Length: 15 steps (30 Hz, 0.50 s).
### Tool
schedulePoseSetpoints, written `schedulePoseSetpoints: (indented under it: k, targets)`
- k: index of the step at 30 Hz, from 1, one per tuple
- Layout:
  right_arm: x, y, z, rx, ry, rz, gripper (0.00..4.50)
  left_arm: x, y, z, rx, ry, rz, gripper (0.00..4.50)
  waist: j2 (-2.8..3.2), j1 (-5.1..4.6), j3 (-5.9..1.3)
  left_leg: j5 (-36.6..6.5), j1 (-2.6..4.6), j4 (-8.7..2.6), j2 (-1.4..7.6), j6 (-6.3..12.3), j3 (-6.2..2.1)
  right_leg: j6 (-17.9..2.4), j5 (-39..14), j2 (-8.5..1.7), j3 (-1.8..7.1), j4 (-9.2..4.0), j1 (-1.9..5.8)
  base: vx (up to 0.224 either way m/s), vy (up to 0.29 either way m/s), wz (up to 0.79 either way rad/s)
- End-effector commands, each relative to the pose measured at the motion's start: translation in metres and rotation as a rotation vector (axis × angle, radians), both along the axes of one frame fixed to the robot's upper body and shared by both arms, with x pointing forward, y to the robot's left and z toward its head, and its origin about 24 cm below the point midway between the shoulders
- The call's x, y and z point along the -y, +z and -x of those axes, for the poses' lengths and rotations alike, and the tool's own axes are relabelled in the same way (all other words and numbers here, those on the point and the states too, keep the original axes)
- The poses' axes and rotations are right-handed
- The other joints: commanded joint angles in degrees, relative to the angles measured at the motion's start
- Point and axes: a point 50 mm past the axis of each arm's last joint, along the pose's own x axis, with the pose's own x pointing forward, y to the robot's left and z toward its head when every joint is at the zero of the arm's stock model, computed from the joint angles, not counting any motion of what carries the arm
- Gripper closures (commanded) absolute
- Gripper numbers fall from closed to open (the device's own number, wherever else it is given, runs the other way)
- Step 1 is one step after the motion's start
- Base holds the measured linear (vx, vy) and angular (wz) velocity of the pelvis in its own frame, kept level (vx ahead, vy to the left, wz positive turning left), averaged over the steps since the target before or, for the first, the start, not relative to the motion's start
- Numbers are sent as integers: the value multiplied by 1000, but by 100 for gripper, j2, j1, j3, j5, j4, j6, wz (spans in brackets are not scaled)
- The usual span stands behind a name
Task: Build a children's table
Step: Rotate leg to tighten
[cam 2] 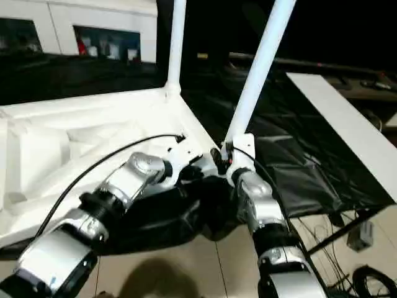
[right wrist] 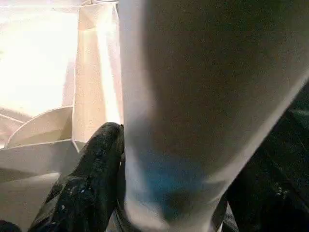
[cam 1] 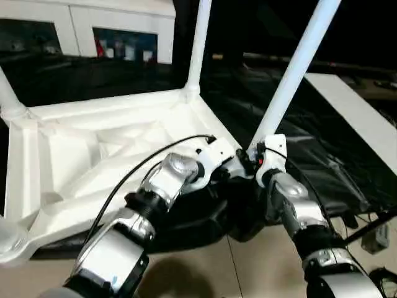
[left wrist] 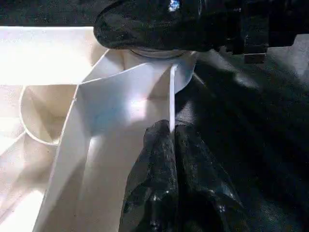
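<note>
Tabletop of the children's table (cam 1: 93, 149) lies upside down at left-centre on the black-sheeted bench (cam 1: 322, 155), sockets up. Right end effector (right wrist: 120, 193) grips a leg (cam 1: 294, 71) low, likely seating it; left end effector (left wrist: 171, 159), closed, braces the rim.

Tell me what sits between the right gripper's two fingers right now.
The near-corner tube leg of the children's table fills the gap between the right gripper fingers, low down by its socket, as the right wrist view shows.
</note>
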Motion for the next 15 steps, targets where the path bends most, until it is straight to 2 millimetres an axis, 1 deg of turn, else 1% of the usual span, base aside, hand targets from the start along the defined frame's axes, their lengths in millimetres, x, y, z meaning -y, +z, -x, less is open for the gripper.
schedulePoseSetpoints:
  k: [1, 2, 3, 4, 5, 6, 7, 8, 9, 10, 11, 13, 14, 15]
  targets:
    - [-11, 4, 3, 34, 126, -52, 135, -9, -8, -2, -6, 33, -49, 450, 75, 8, -376, -1824, 61, -391, 46, 9, 4, -685, -2032, -315, 209, -535, 199, 0, 0, 0]
    - [-13, 7, 5, 48, 175, -61, 118, -11, -8, -2, -8, 23, -55, 450, 85, 19, -368, -1824, 52, -401, 52, 40, 0, -708, -1993, -316, 208, -531, 211, 0, 0, 0]
    - [-13, 7, 6, 52, 189, -63, 118, -12, -8, -2, -8, 19, -57, 450, 74, 10, -363, -1826, 34, -411, 45, 58, -2, -688, -2019, -312, 204, -539, 228, 0, 0, 0]
    - [-13, 8, 7, 57, 214, -60, 107, -12, -8, -2, -10, 8, -57, 450, 61, -4, -362, -1785, 3, -423, 44, 60, -16, -655, -2088, -319, 193, -535, 261, 0, 0, 0]
    - [-13, 9, 8, 59, 235, -59, 97, -13, -8, -2, -15, -3, -56, 450, 71, -7, -363, -1790, 20, -419, 46, 50, -16, -644, -2214, -331, 195, -553, 248, 0, 0, 0]
    - [-11, 10, 10, 63, 275, -52, 87, -14, -8, -1, -22, -29, -54, 450, 70, -9, -368, -1800, 36, -411, 52, 48, -14, -666, -2215, -333, 198, -553, 238, 0, 0, 0]
    - [-8, 11, 14, 72, 323, -34, 87, -16, -7, 1, -35, -58, -45, 450, 65, -3, -358, -1823, 58, -410, 58, 70, -9, -710, -2196, -330, 203, -564, 226, 0, 0, 0]
    - [-4, 12, 18, 78, 370, -16, 87, -18, -7, 2, -46, -88, -44, 450, 65, 1, -355, -1815, 55, -407, 55, 90, -4, -726, -2181, -327, 205, -567, 233, 0, 0, 0]
    - [3, 13, 25, 84, 456, 14, 87, -21, -6, 7, -55, -180, -52, 450, 57, 22, -352, -1761, 53, -414, 63, 135, -4, -762, -2105, -336, 212, -566, 248, 0, 0, 0]
    - [7, 13, 30, 83, 495, 25, 87, -25, -6, 10, -73, -215, -56, 450, 48, 37, -362, -1664, 42, -407, 71, 175, 5, -803, -1942, -333, 223, -541, 262, 0, 0, 0]
    - [11, 13, 34, 75, 530, 35, 87, -28, -4, 14, -86, -269, -49, 450, 53, 27, -361, -1609, 36, -413, 79, 199, 10, -886, -1795, -333, 227, -515, 261, 0, 0, 0]
    - [16, 13, 37, 71, 558, 46, 87, -30, -3, 18, -112, -314, -31, 450, 65, 52, -360, -1560, 55, -420, 96, 189, 9, -966, -1697, -340, 227, -494, 263, 0, 0, 0]
    - [21, 14, 43, 63, 610, 61, 87, -35, 1, 26, -137, -408, -24, 450, 80, 52, -355, -1602, 79, -422, 100, 180, 18, -1012, -1702, -330, 230, -501, 239, 0, 0, 0]
    - [22, 14, 45, 62, 626, 65, 87, -37, 1, 28, -151, -424, -24, 450, 79, 60, -358, -1610, 79, -431, 120, 157, 7, -1034, -1685, -345, 231, -486, 252, 0, 0, 0]
